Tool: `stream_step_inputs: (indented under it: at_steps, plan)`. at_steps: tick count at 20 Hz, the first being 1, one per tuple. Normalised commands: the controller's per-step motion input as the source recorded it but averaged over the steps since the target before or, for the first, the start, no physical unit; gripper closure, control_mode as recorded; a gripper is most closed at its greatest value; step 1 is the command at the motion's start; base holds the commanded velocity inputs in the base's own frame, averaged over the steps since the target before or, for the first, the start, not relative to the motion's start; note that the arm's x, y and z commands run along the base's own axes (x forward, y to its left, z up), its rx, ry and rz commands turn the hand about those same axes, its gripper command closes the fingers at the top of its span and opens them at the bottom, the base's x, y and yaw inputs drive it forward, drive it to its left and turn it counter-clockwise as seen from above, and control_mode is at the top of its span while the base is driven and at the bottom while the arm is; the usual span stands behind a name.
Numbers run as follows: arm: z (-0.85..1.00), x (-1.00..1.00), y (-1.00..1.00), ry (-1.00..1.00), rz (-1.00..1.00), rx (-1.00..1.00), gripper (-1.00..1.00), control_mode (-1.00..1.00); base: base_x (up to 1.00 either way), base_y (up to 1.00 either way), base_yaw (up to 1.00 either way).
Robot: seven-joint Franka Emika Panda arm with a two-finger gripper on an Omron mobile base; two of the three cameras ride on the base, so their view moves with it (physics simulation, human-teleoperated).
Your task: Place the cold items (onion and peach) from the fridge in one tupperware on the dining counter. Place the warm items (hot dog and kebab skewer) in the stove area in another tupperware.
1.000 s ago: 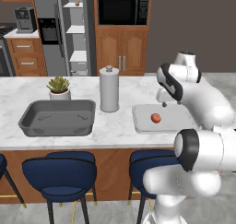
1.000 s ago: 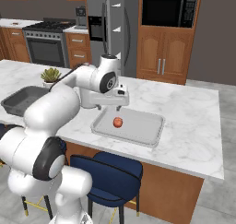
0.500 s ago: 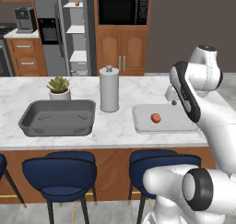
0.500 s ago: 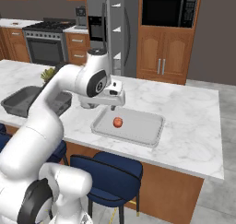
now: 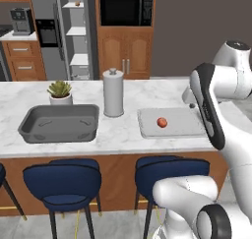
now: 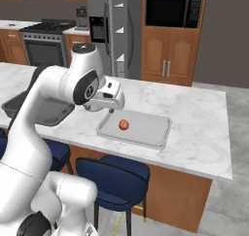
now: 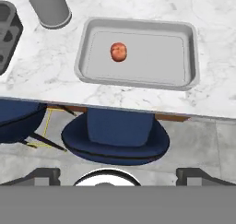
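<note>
1. The tupperware [image 5: 172,123] lies on the marble counter [image 5: 123,134], near its front edge.
2. The peach [image 5: 161,122] lies inside the tupperware, left of its middle in the left base view.
3. The paper towel holder [image 5: 113,93] stands on the counter just left of the tupperware.
4. A second, dark grey tupperware is further left, and the potted plant [image 5: 60,92] stands behind it.
5. The stools [image 5: 64,184] stand in front of the counter, below its edge.
6. The fridge [image 5: 69,34] and the microwave [image 5: 125,9] are behind the counter, well apart from it.
</note>
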Motion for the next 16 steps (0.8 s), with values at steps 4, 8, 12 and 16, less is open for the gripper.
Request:
stream_step_inputs:
  at_steps: [4,8,12,16]
  plan:
    - [0.0,0.0,0.0,0.0,0.0,0.0,-1.0,1.0,-0.59,-0.5,-0.22]
    - [0.0,0.0,0.0,0.0,0.0,0.0,-1.0,1.0,-0.35,-0.86,-0.13]
    - [0.0,0.0,0.0,0.0,0.0,0.0,-1.0,1.0,-0.05,-1.0,-0.01]
    - [0.0,0.0,0.0,0.0,0.0,0.0,-1.0,1.0,0.02,-1.0,0.0]
